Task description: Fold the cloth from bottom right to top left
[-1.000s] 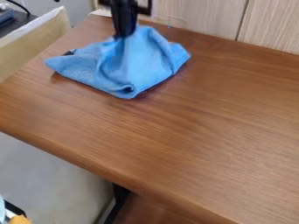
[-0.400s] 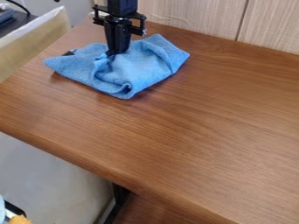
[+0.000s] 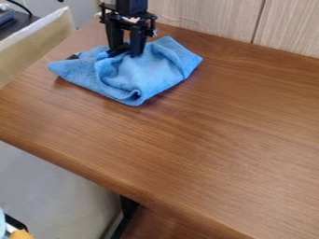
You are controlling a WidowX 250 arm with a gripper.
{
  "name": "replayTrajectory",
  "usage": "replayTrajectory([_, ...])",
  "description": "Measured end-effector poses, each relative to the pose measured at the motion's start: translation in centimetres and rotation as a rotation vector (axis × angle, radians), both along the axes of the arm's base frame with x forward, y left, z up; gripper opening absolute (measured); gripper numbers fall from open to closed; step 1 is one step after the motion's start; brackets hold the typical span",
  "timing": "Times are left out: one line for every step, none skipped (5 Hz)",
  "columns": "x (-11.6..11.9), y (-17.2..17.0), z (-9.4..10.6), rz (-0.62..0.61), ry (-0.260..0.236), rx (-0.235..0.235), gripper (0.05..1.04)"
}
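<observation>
Tool [image 3: 125,51] — fingers together earlier, now parted — at crumpled blue cloth [image 3: 149,74].

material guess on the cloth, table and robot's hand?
Cloth: soft fabric, probably microfiber or terry, matte; the surface looks fuzzy and it bunches in loose, rounded folds.
Table: wood or wood-look laminate, satin finish; brown streaked grain with a soft sheen.
Hand: hard black parts with crisp edges, likely plastic, though painted metal is possible.

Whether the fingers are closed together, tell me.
No, the fingers stand apart at the blue cloth, with a gap between them.
</observation>
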State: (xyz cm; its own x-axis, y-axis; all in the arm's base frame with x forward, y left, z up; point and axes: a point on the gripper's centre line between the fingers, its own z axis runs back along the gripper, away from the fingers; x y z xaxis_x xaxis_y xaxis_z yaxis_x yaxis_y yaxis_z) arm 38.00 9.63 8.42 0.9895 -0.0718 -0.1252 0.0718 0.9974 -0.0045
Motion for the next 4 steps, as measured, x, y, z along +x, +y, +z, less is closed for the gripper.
replayTrajectory([-0.1,-0.1,0.0,-0.006,0.006,0.000,1.011])
replayTrajectory([0.0,0.1,0.6,-0.009,0.004,0.016,1.007])
replayTrajectory([0.2,-0.3,3.7,-0.021,-0.066,0.053,1.001])
replayTrajectory([0.2,-0.8,5.5,-0.045,-0.106,0.075,1.001])
